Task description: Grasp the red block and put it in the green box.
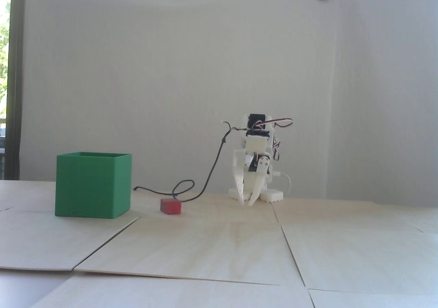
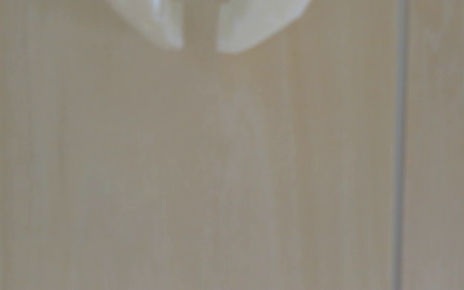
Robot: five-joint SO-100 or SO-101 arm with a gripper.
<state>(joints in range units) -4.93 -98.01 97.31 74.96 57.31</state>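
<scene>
Fingers: white plastic fingertips (image 2: pixel 169 30) of my gripper (image 1: pixel 248 203) stood narrowly parted, holding nothing, tips near the pale wooden tabletop (image 1: pixel 219 246).
Block: small matte red block (image 1: pixel 170 206) lay beside the green thin-walled box (image 1: pixel 92 184), apart from my gripper.
Handling: I judged it light, rigid, grippy; best pinched across opposite flat sides.

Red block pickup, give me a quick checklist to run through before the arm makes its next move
1. Gripper empty: ok, a small gap between the fingertips with nothing in it, in both views.
2. Red block free on the table: ok, apart from the green box, on its right in the fixed view.
3. Block in the wrist view: not ok, only bare wood shows.
4. Black cable clear of the block: cannot tell, its loop lies just behind the block.
5. Box top open: ok, the far wall's inside shows above the near rim.
6. Gap wide enough for the block: not ok, it looks narrower than the block.
</scene>
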